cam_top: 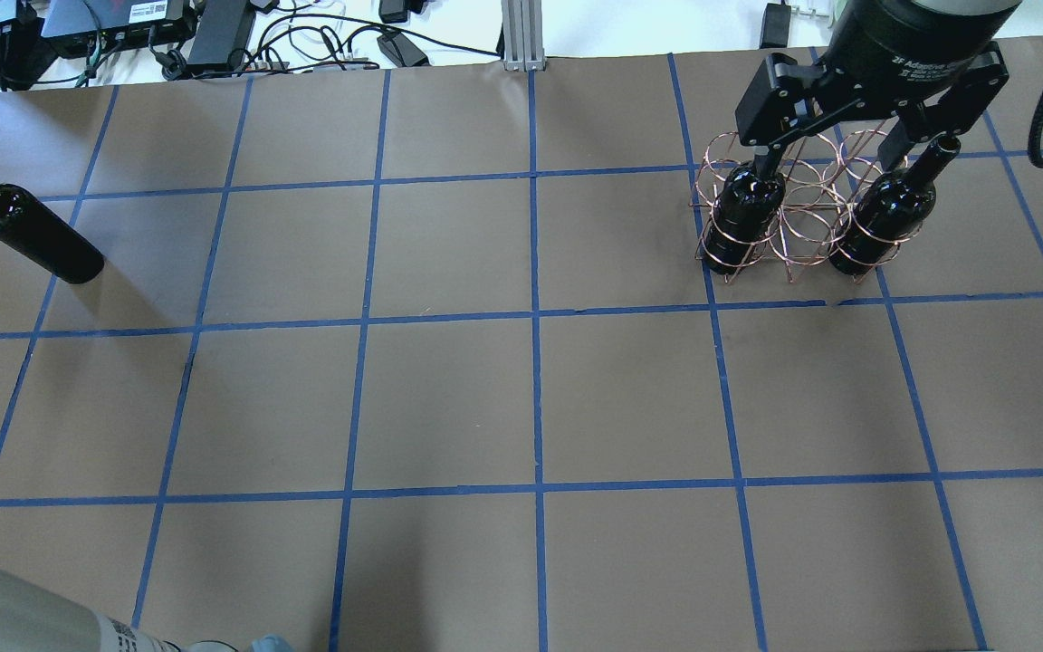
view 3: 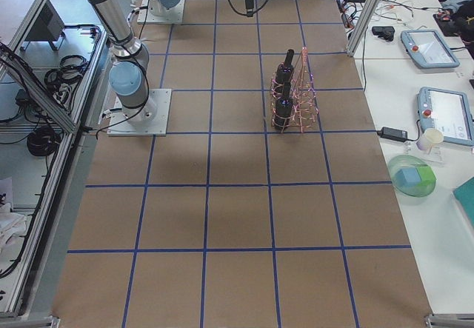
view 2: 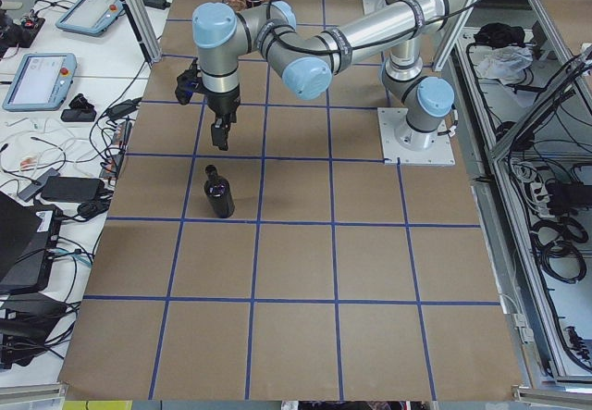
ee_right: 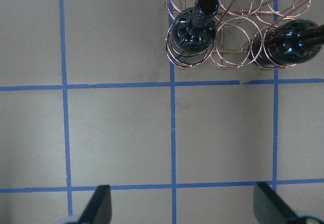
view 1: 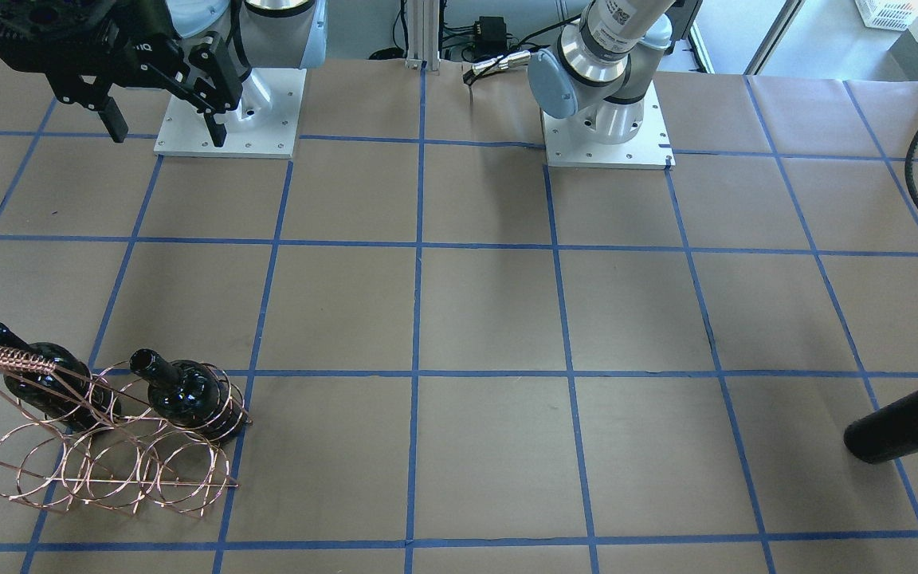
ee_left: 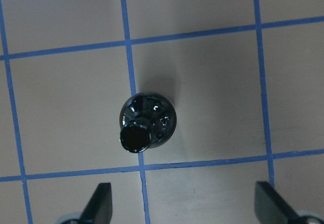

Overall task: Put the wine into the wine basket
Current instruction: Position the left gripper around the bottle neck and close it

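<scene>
The wine basket (cam_top: 807, 213), a copper wire rack, stands at the table's far right with two dark bottles (cam_top: 746, 213) (cam_top: 884, 217) upright in its outer rings; it also shows in the front view (view 1: 108, 458) and the right wrist view (ee_right: 230, 37). My right gripper (cam_top: 847, 145) hangs open and empty high above it. A third wine bottle (cam_top: 33, 237) stands alone on the table at the far left, seen from above in the left wrist view (ee_left: 147, 123). My left gripper (view 2: 220, 140) is open just above its mouth, not touching it.
The brown paper table has a blue tape grid. Cables, power bricks and an aluminium post (cam_top: 521, 36) lie beyond the far edge. Both arm bases (view 1: 606, 119) stand at the robot's side. Tablets and a green bowl (view 3: 411, 176) sit on a side bench.
</scene>
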You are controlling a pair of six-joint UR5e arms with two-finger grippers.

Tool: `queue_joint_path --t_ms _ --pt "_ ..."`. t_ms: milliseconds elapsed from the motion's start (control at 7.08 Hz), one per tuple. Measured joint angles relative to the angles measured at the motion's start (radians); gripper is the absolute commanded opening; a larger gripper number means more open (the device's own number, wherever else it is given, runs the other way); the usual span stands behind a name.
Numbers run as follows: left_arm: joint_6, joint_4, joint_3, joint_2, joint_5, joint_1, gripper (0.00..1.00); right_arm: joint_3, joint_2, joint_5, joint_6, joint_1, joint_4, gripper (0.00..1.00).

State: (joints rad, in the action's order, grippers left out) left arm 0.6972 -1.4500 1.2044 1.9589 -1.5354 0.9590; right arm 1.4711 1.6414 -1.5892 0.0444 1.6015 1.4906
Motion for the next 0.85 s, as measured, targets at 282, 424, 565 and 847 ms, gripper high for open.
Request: queue_joint_path --t_ms 282,424,565,847 --pt "-0.008 0.031 -0.010 0.059 0.047 -0.030 0.98 0.000 0.000 0.000 0.000 0.000 -0.001 1.00" --pt "-0.010 0.045 -0.010 0.078 0.050 -0.036 0.98 0.000 0.000 0.000 0.000 0.000 -0.001 1.00" --pt "-0.011 0.055 -0.010 0.092 0.051 -0.039 0.98 0.000 0.001 0.000 0.000 0.000 0.000 1.00" --pt "-0.022 0.061 -0.001 0.103 0.047 -0.040 0.97 0.000 0.001 0.003 0.010 0.000 0.002 1.00"
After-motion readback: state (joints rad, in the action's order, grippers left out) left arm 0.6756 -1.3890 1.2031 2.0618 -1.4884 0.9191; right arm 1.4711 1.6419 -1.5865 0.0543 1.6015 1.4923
